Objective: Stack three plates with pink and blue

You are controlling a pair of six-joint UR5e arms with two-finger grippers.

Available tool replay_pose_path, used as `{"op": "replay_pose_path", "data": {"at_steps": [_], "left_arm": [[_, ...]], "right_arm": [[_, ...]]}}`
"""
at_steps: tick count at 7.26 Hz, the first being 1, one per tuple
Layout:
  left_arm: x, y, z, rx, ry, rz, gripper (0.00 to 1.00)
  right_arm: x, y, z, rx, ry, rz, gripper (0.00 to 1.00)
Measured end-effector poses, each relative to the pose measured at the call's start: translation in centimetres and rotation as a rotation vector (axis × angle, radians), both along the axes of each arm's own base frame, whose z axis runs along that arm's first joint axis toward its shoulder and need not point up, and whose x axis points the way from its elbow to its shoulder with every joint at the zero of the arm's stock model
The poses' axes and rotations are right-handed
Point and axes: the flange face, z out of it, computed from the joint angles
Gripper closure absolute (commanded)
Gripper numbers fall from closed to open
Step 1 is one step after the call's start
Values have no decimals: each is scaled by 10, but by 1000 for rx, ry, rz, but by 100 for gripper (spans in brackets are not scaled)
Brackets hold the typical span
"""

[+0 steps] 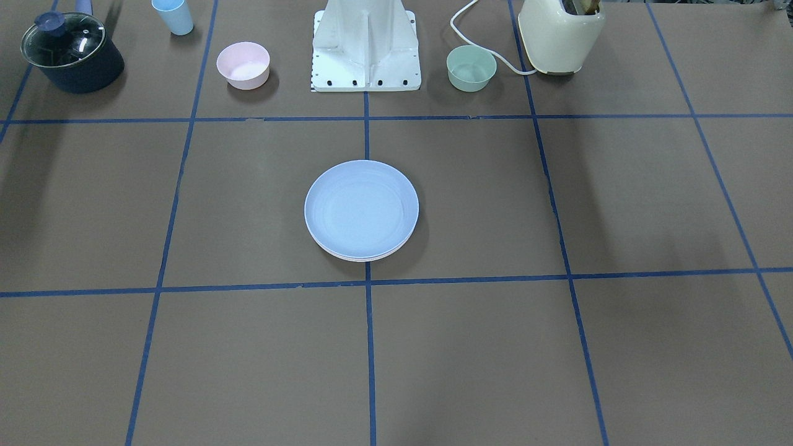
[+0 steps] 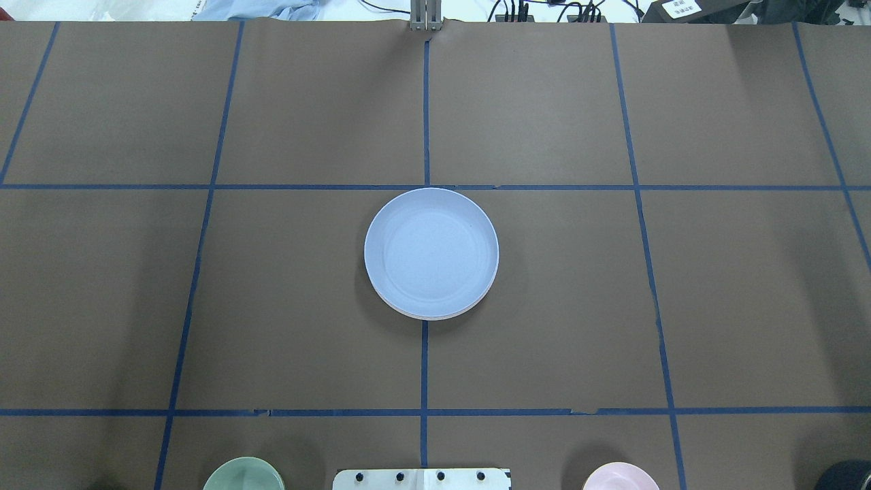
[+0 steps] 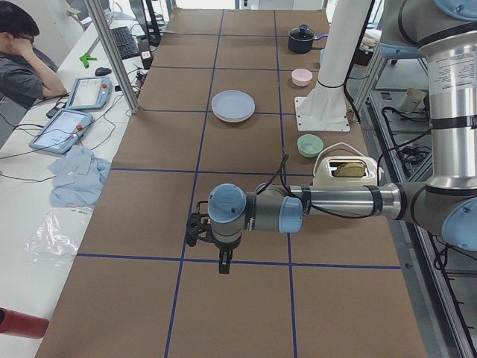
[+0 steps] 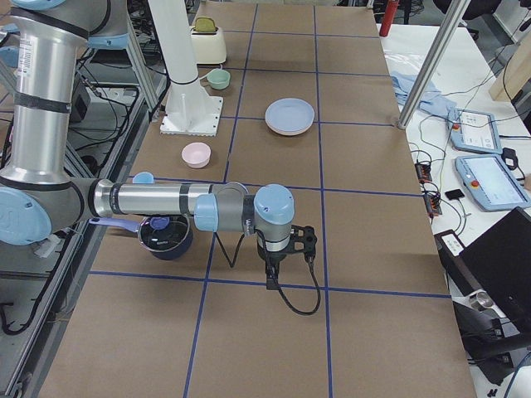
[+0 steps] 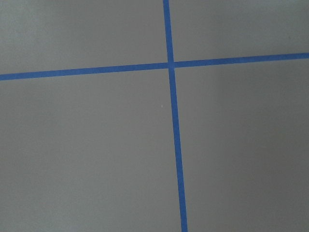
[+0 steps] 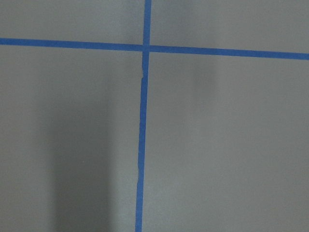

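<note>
The pale blue plate (image 1: 361,207) lies on top of a stack at the table's middle, over a blue tape line; it also shows in the overhead view (image 2: 431,250). Under it a pale rim (image 1: 365,257) peeks out; in the exterior right view it looks pink (image 4: 286,130). I cannot tell the lower plates apart, and the cream plate is hidden. My left gripper (image 3: 222,265) hangs over bare table far from the stack. My right gripper (image 4: 271,278) does likewise at the other end. I cannot tell whether either is open or shut.
Near the robot base (image 1: 367,46) stand a small pink bowl (image 1: 243,64), a small green bowl (image 1: 471,67), a cream toaster (image 1: 560,34), a blue cup (image 1: 173,15) and a lidded dark pot (image 1: 71,52). An operator (image 3: 22,52) sits beside the table.
</note>
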Motion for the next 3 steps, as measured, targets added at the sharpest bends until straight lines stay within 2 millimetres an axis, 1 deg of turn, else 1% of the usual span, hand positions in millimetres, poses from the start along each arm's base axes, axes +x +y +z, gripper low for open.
{"op": "replay_pose_path", "data": {"at_steps": [3], "left_arm": [[0,1,10,-20,2,1,0]], "right_arm": [[0,0,0,-1,-1,1,0]]}}
